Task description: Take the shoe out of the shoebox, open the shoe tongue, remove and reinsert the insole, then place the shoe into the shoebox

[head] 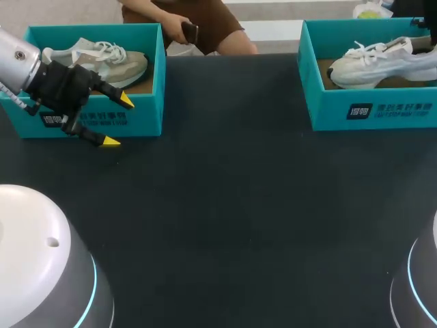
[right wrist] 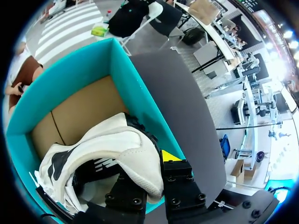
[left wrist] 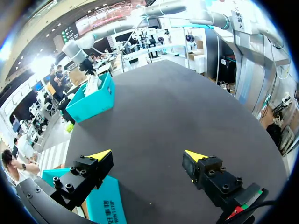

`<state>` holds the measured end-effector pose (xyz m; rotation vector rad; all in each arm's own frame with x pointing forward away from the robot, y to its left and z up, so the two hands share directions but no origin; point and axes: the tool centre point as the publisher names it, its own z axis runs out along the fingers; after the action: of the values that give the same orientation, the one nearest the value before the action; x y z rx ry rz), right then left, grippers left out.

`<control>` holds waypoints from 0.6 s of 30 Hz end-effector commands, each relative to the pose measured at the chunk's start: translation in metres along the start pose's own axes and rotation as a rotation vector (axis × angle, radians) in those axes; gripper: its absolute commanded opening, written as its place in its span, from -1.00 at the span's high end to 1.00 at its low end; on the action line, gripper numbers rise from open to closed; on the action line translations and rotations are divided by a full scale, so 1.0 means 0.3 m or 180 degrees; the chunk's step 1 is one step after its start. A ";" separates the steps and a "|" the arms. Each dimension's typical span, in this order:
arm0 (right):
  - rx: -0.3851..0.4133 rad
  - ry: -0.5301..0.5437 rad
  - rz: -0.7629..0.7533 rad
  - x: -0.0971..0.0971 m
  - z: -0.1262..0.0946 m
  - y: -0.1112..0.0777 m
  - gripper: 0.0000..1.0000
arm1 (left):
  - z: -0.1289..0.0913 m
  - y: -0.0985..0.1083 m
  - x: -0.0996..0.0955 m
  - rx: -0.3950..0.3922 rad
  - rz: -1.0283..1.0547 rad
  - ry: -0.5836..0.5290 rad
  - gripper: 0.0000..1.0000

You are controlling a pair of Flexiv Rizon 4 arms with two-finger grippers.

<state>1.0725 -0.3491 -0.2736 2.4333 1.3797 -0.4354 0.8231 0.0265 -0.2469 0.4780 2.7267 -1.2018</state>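
Teal and open-topped, the left cardboard shoebox (head: 145,121) stands at the far left of the matte black counter (head: 225,191), and a grey-beige sneaker with white laces (head: 119,65) lies inside it. The left pincer (head: 117,121) hangs just in front of that box's front wall. Its yellow-tipped fingers are spread wide with nothing between them, and in the left wrist view one finger sits over the box's near corner and the other over bare counter. Well apart, at the far right of the counter, stands a second teal cardboard shoebox (head: 369,113) with a brown floor. It holds a white sneaker with black trim (head: 369,68), toe towards the middle of the counter. The right pincer (right wrist: 152,170) shows most clearly in the right wrist view, up near this box's rim at the sneaker's heel end. It pinches the white heel wall, with one yellow tip showing against the heel's outer side, next to the teal wall. The other tip is hidden by the shoe.
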 end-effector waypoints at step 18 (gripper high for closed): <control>0.0125 0.0043 0.0047 0.034 0.115 -0.048 1.00 | 0.000 0.000 0.002 -0.0009 0.0000 0.0002 -1.00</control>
<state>1.0654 -0.3487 -0.3100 2.4784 1.3733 -0.4581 0.8231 0.0265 -0.2469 0.4779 2.7267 -1.2018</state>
